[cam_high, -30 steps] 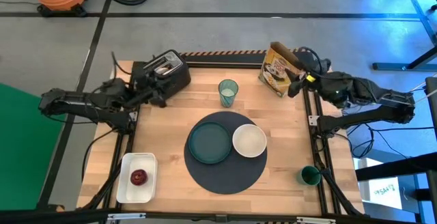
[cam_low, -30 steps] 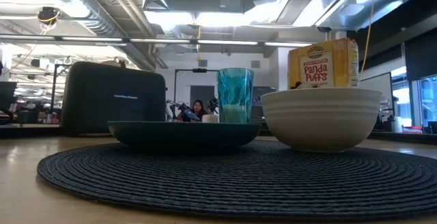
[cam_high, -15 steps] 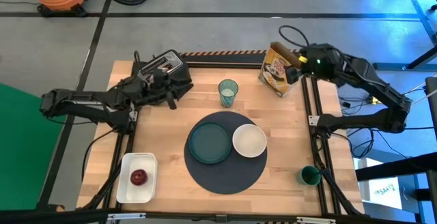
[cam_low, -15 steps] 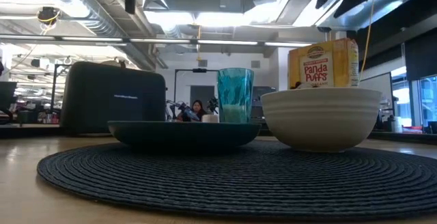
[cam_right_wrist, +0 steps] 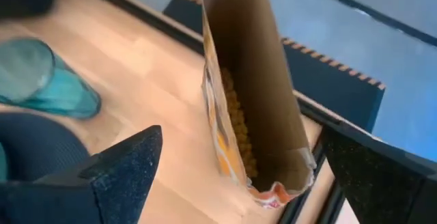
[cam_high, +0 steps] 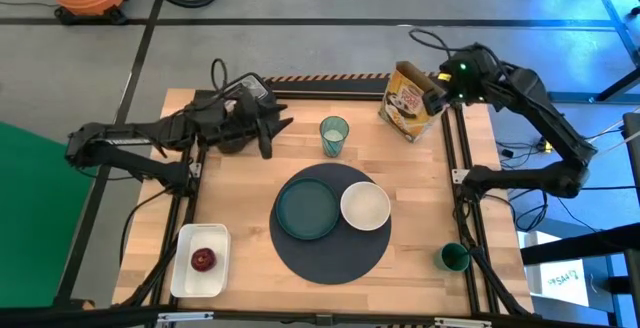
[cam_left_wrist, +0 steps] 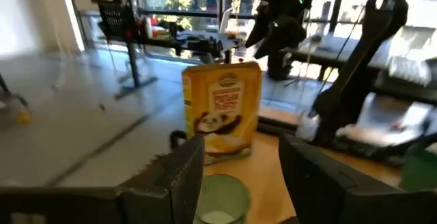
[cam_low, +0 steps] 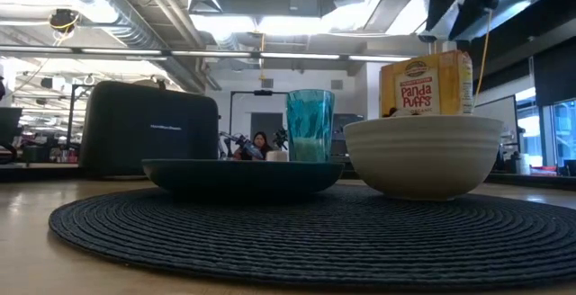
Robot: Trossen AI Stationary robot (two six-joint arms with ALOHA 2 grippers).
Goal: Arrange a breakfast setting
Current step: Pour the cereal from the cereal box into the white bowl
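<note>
The dark-blue mat point(cam_high: 330, 238) lies mid-table. The teal plate point(cam_high: 307, 209) and the white bowl point(cam_high: 365, 206) rest on it. The yellow cereal box point(cam_high: 408, 100) stands open at the far right, with cereal point(cam_right_wrist: 235, 121) inside. My right gripper point(cam_right_wrist: 252, 176) is open just above and beside the box top point(cam_high: 440, 90). My left gripper point(cam_high: 275, 128) is open above the black toaster point(cam_high: 240, 103), facing the teal glass point(cam_high: 334, 135). The green mug point(cam_high: 454, 258) stands near right. The red fruit point(cam_high: 204, 259) lies in the white tray point(cam_high: 200, 260). No bagel or utensil shows.
The teal glass point(cam_left_wrist: 218, 198) stands between the toaster and the cereal box point(cam_left_wrist: 222, 111). Bare wood lies in front of the mat and between the mat and the tray. The table frame's rails point(cam_high: 465, 208) run along the right side.
My left gripper has gone toward the table's right, over the toaster and toward the glass. My right gripper has come down and gone toward the far edge to the top of the cereal box. No object has moved.
</note>
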